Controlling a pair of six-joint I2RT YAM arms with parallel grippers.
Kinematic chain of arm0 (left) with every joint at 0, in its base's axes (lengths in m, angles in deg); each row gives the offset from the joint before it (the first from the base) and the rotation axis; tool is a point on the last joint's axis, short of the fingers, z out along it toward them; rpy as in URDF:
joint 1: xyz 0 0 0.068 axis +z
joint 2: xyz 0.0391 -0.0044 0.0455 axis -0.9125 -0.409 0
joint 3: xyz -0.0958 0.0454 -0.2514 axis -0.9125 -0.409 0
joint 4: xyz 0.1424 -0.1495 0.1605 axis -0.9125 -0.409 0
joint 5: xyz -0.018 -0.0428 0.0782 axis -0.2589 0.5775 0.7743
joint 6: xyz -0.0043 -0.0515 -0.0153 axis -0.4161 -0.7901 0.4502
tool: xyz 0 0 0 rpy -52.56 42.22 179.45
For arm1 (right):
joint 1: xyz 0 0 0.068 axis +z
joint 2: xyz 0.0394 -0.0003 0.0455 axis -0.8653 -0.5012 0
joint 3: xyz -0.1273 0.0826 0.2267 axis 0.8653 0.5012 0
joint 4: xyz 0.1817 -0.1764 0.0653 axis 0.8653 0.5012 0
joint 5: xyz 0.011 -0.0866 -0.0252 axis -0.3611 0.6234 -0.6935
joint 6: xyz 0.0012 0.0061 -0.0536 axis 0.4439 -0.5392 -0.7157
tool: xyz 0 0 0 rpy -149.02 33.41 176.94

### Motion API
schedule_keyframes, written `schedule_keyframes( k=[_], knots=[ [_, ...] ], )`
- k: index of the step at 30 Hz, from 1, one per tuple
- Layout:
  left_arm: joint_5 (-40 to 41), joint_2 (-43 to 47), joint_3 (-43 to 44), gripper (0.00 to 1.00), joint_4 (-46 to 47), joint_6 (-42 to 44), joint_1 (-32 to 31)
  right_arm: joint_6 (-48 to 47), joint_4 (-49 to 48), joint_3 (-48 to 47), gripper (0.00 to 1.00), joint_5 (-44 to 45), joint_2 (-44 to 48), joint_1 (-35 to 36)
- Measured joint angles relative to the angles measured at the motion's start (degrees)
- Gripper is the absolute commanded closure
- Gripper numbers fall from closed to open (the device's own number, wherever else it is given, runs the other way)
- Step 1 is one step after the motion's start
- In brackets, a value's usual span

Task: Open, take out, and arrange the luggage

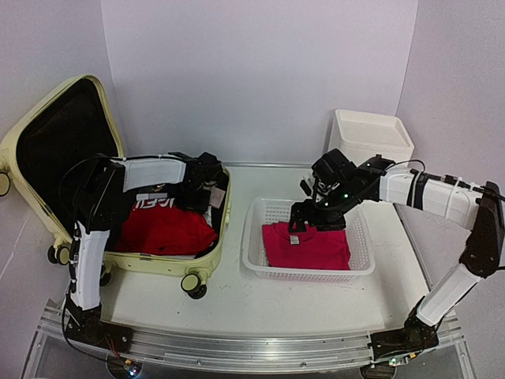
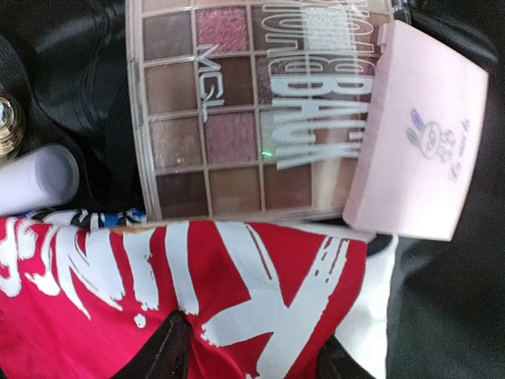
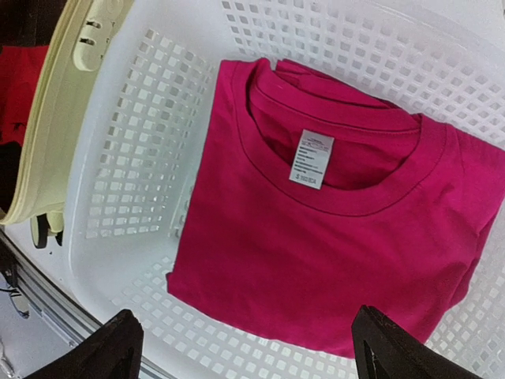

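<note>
- Inside the luggage (image 1: pixel 158 264), our left gripper (image 2: pixel 254 359) hangs straight above the red printed shirt (image 2: pixel 158 276), fingers half-spread (pinching or not, we cannot tell).
- We judge the left arm nearer; the pale yellow-green shell lies open, table-left, lid raised.
- Our right gripper (image 3: pixel 245 347) gapes wide over the basket (image 3: pixel 134 158).

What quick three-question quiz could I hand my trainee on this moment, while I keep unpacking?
1. True or false: the lid of the luggage is shut.
2. Pick one: the pink T-shirt lies in A) the luggage, B) the white basket, C) neither.
3. Fill in: the right tool hangs above the pink T-shirt with its jaws ____ and nothing in them.

Key: 1 false, the lid stands open; 2 B; 3 open.
</note>
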Motion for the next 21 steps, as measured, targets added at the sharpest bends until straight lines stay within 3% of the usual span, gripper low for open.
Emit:
schedule_keyframes(
  k=[12, 16, 21],
  knots=[
    [-11.91, 6.71, -8.57, 0.81, 7.28, 1.25, 3.93, 7.61, -8.15, -11.23, 0.07, -7.54, -11.54, 1.77],
    [-14.67, 8.59, -11.04, 0.87, 9.46, 1.92, 4.74, 10.75, -11.17, -15.63, 0.09, -9.03, -15.91, 3.02],
    [-19.54, 12.61, -17.03, 0.94, 14.82, 3.32, 6.54, 15.17, -16.04, -21.57, 0.2, -10.19, -22.23, 4.2]
  ],
)
